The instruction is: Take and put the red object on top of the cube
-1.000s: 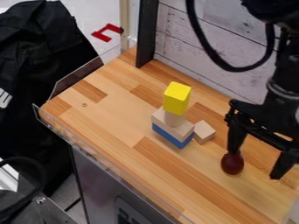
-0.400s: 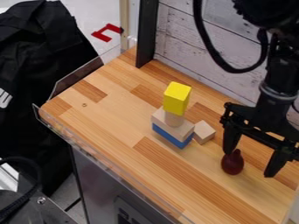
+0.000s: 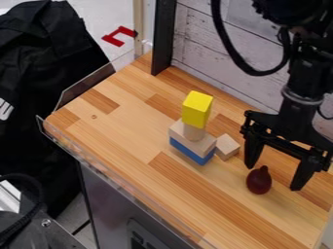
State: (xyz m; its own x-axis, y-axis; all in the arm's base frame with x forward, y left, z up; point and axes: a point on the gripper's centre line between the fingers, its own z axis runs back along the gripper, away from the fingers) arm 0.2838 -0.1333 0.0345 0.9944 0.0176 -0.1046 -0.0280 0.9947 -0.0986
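Note:
My gripper [image 3: 272,178] hangs over the right side of the counter, its two fingers spread wide. The dark red, pear-shaped object [image 3: 259,181] stands on the wood, stem up, just below and beside the left finger, with nothing held. To its left rises a stack: a blue block [image 3: 191,151] at the bottom, a plain wood block [image 3: 191,138] on it, then a light wooden cylinder [image 3: 193,132] and a yellow block [image 3: 197,109] on top. A small plain wood cube [image 3: 227,147] lies on the counter against the stack's right side.
The wooden counter [image 3: 130,131] has a clear raised edge [image 3: 117,176] along its front left. A whitish plank wall [image 3: 228,58] and a black post [image 3: 163,36] stand behind. A black cable hangs from the arm.
My gripper has moved left and slightly up, its fingers staying apart. The red object and the stack have kept their places.

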